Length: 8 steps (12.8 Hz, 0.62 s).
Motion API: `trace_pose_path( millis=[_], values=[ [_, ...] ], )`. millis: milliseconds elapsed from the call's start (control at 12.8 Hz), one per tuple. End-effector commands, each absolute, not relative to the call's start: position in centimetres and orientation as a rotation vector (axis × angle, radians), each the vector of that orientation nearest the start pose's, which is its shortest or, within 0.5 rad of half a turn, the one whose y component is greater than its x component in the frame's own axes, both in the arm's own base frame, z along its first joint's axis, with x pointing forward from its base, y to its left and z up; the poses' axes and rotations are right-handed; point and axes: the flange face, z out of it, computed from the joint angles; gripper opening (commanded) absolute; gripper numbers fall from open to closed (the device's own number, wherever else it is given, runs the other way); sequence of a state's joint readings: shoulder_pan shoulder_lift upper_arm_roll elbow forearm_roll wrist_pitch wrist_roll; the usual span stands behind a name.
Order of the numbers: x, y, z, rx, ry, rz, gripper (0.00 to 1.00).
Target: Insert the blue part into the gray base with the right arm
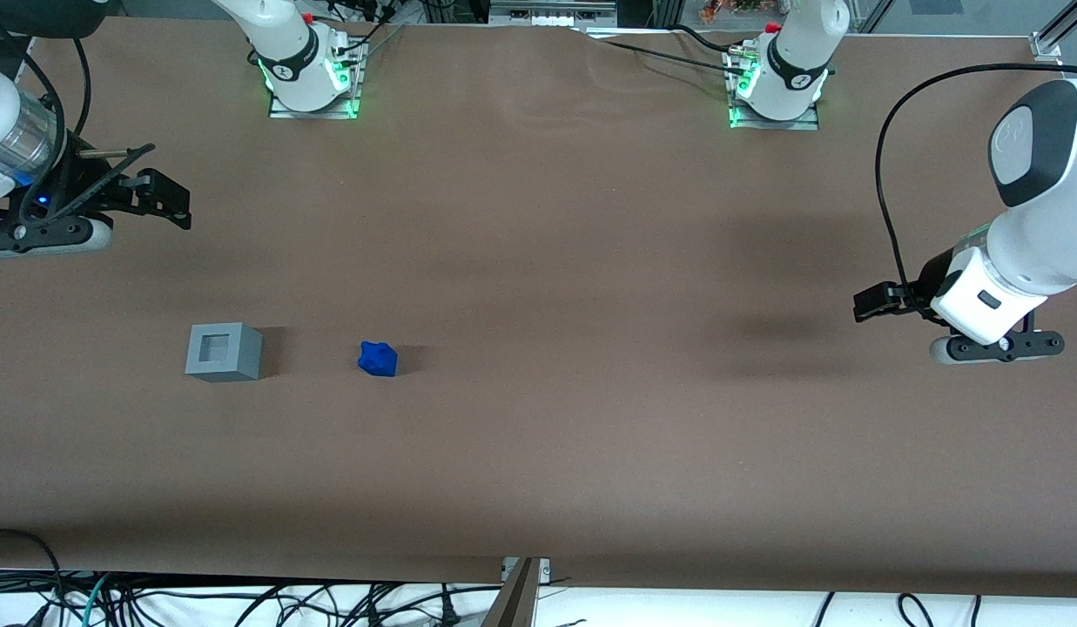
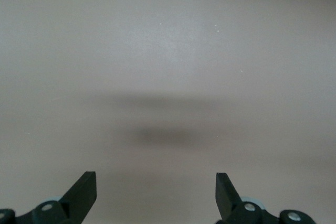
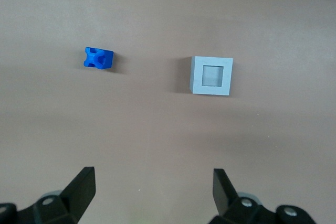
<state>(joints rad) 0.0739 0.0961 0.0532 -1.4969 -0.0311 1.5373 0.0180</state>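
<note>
- On the brown table (image 1: 590, 261), seen from the front, the gray base (image 1: 224, 352) stands upright with its square recess facing up, and the blue part (image 1: 378, 359) lies near it, apart from it, toward the parked arm's end. Both sit about equally near the front camera.
- At the working arm's end of the table, the right arm (image 1: 11, 131) holds its gripper (image 1: 159, 205) above the surface, farther from the front camera than both pieces and well apart from them. It carries nothing.
- From the left wrist view, only bare table and a soft shadow show; neither task piece appears there.
- From the right wrist view, the gripper (image 3: 152, 190) has its fingers (image 3: 81, 187) spread wide with only table between them. The blue part (image 3: 98, 59) and the gray base (image 3: 211, 75) both lie ahead of it, apart from each other, and the recess looks unfilled.
- By my judgement the task is at its first step: the approach to the blue part, with no grasp yet made.
- The next move calls for carrying the spread fingers over the blue part, lining them across its lumpy sides, then descending to close on it.
</note>
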Motion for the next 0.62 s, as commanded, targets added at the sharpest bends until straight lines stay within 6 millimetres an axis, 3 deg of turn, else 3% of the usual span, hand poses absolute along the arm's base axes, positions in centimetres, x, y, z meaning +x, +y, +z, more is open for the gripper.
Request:
trace_pose_path(
  millis=[0,545],
  values=[
    [57.50,6.79,60.58,-3.157,-0.201,0.080,0.99],
    [57.41,6.79,60.17,-3.156,-0.201,0.102,0.99]
  ],
)
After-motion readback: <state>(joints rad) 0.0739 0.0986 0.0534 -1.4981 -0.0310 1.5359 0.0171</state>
